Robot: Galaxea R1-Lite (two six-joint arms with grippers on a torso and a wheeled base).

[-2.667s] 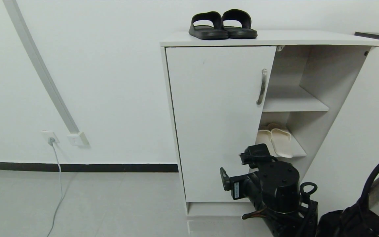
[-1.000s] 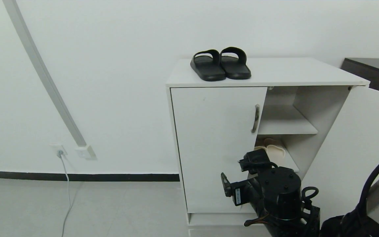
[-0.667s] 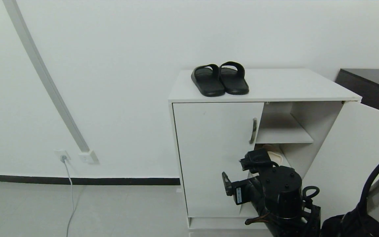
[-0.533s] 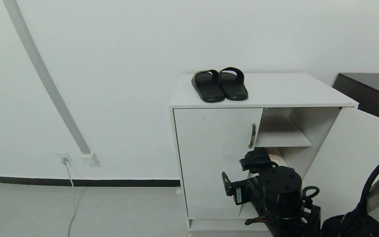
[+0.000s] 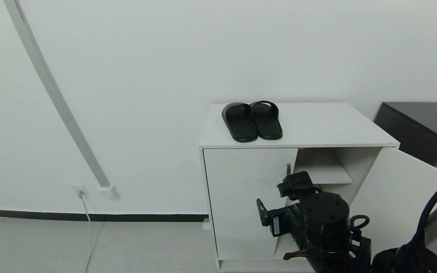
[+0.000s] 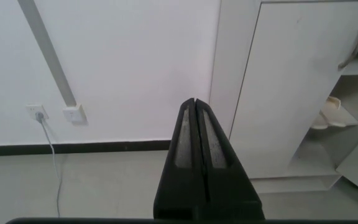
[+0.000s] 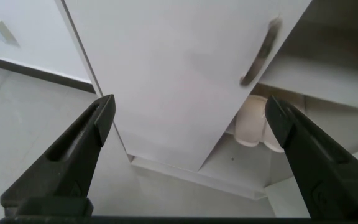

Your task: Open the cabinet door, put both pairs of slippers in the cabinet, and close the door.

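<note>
My view has climbed. The whole picture has slid down, so I now look onto the top of the white two-door cabinet (image 5: 328, 127) where a moment ago I faced its front. That is my head rising, not the things moving. The pair of black rubber slide slippers (image 5: 252, 121) sits side by side on the left part of the cabinet top, exactly where it was. My right arm hangs before the cabinet in the same spot in my view as before.

The right-hand cabinet door (image 5: 393, 201) stands swung wide open, and the left-hand door (image 5: 245, 201) is closed, its curved metal handle (image 7: 260, 53) at the inner edge. The pair of cream slippers (image 7: 253, 127) already lies on the lower shelf inside, toes inward. I judge the first pair stowed and the rise meant to bring the black pair within reach. That pair and the door closing are still to do.

My left end effector (image 6: 194, 109) has its fingers pressed together on nothing and is held low, pointing toward the wall and floor just left of the cabinet. My right end effector (image 7: 189, 106) has its fingers spread wide apart and empty, facing the handle and the cream pair.

The cabinet stands on a pale grey tiled floor (image 5: 32, 246) against a plain white wall (image 5: 165, 57). A grey cable duct (image 5: 51, 94) slants down the wall to a white socket (image 5: 79, 189) with a grey cord, above a black skirting strip (image 5: 89, 217). A dark piece of furniture (image 5: 419, 125) stands just beyond the cabinet's right side.
</note>
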